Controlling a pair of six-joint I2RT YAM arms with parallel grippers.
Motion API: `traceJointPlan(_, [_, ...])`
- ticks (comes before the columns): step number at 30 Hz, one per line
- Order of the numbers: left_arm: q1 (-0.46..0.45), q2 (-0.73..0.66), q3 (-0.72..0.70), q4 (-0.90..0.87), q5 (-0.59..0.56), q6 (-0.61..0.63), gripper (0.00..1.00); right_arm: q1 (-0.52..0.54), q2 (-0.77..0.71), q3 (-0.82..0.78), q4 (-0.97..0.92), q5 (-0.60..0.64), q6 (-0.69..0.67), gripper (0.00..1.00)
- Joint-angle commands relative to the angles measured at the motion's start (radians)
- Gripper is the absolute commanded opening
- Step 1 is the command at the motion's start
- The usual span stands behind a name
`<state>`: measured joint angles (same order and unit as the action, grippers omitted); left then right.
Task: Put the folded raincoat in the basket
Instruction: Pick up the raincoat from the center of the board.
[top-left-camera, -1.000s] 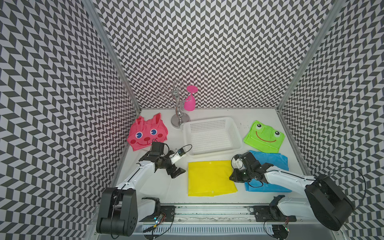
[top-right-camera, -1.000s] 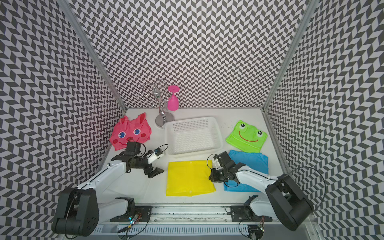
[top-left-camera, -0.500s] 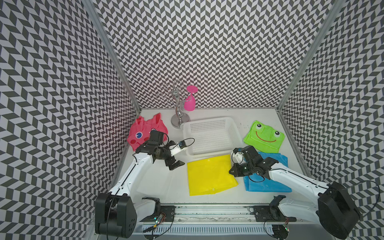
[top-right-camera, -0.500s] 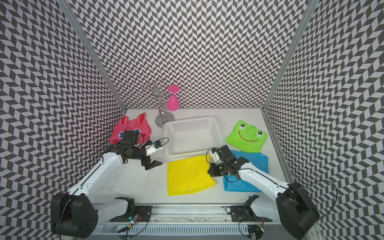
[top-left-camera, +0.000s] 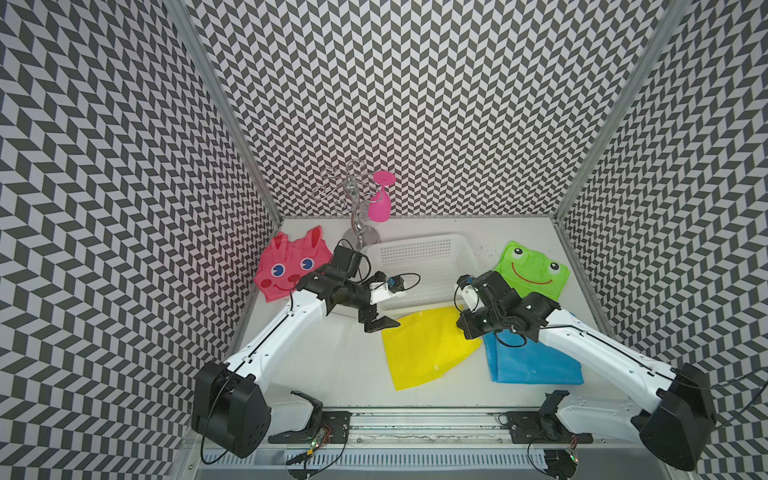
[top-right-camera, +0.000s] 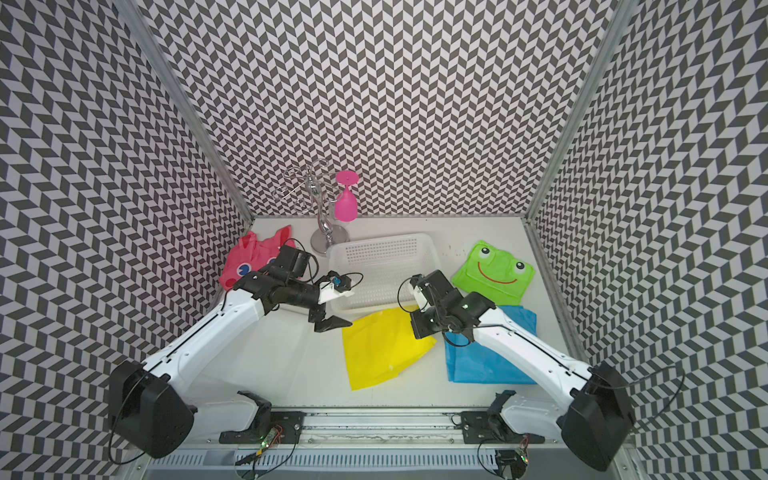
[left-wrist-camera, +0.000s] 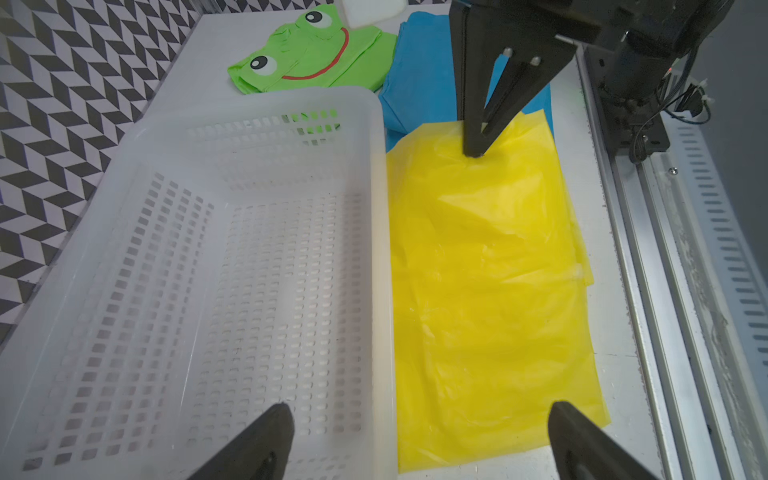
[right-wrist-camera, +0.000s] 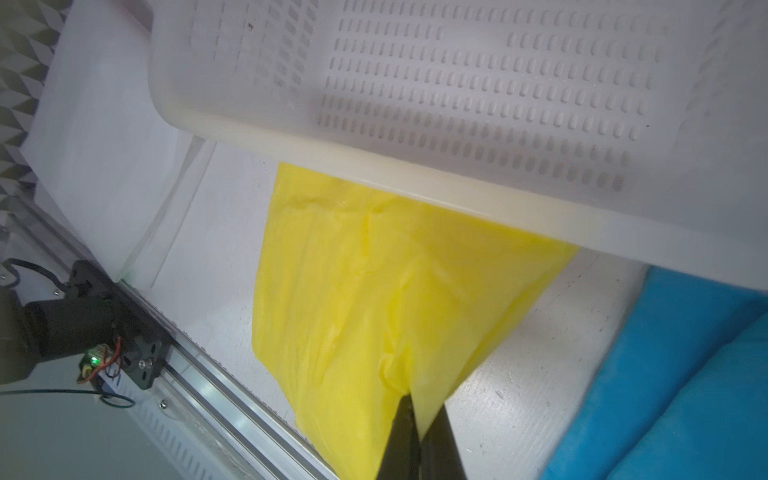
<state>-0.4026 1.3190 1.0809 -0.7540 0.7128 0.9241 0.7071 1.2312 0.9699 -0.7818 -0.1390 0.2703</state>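
The folded raincoat (top-left-camera: 428, 349) (top-right-camera: 382, 349) is a yellow sheet in front of the basket, slanted, its far edge against the basket's near rim. My right gripper (top-left-camera: 463, 326) (top-right-camera: 415, 328) (right-wrist-camera: 415, 399) is shut on the middle of the raincoat's right edge, pinching a pleat and holding it off the table. The white lattice basket (top-left-camera: 415, 249) (top-right-camera: 382, 249) (left-wrist-camera: 380, 249) (right-wrist-camera: 415, 195) has nothing in it. My left gripper (top-left-camera: 376, 322) (top-right-camera: 328, 322) (left-wrist-camera: 419, 407) hangs open over the basket's near rim and the raincoat's (left-wrist-camera: 490, 270) left far corner, holding nothing.
A pink rabbit raincoat (top-left-camera: 291, 266) lies far left, a green frog one (top-left-camera: 532, 270) far right, and a blue one (top-left-camera: 536, 361) lies under my right arm. A chrome rack (top-left-camera: 357, 208) with a pink goblet (top-left-camera: 380, 203) stands behind the basket. A metal rail (top-left-camera: 415, 432) runs along the front edge.
My right gripper has drawn the middle of the raincoat's right edge up and back toward the basket, skewing the sheet. My left arm has swung right and farther back, up to the basket's near rim.
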Motion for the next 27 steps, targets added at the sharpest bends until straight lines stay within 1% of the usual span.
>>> traceJointPlan(1, [-0.013, 0.035, 0.041, 0.08, 0.058, -0.037, 0.99, 0.04, 0.018, 0.054, -0.061, 0.087, -0.04, 0.0])
traceJointPlan(5, [-0.052, 0.103, 0.105, 0.082, 0.099, -0.051, 1.0, 0.067, 0.025, 0.07, -0.109, 0.125, -0.014, 0.0])
traceJointPlan(7, [-0.079, 0.136, 0.123, 0.082, 0.097, -0.051, 1.0, 0.075, 0.005, 0.06, -0.128, 0.141, 0.014, 0.0])
traceJointPlan(13, [-0.192, 0.191, 0.143, 0.079, -0.016, -0.022, 1.0, 0.084, -0.103, 0.03, -0.162, 0.157, 0.075, 0.0])
traceJointPlan(15, [-0.219, 0.219, 0.158, 0.052, -0.028, 0.02, 1.0, 0.086, -0.129, 0.029, -0.175, 0.166, 0.068, 0.0])
traceJointPlan(18, [-0.251, 0.277, 0.195, 0.041, -0.033, 0.025, 1.0, 0.109, -0.18, 0.016, -0.157, 0.173, 0.023, 0.0])
traceJointPlan(20, [-0.264, 0.313, 0.232, 0.025, -0.023, 0.025, 1.0, 0.109, -0.211, 0.019, -0.125, 0.138, 0.007, 0.0])
traceJointPlan(22, [-0.264, 0.343, 0.27, 0.004, 0.007, 0.029, 1.0, 0.111, -0.223, 0.041, -0.094, 0.095, -0.017, 0.0])
traceJointPlan(25, [-0.252, 0.354, 0.295, -0.028, 0.059, 0.076, 0.99, 0.113, -0.215, 0.084, -0.084, 0.084, -0.041, 0.0])
traceJointPlan(27, [-0.237, 0.344, 0.289, -0.025, 0.096, 0.101, 0.99, 0.121, -0.197, 0.119, -0.089, 0.073, -0.091, 0.0])
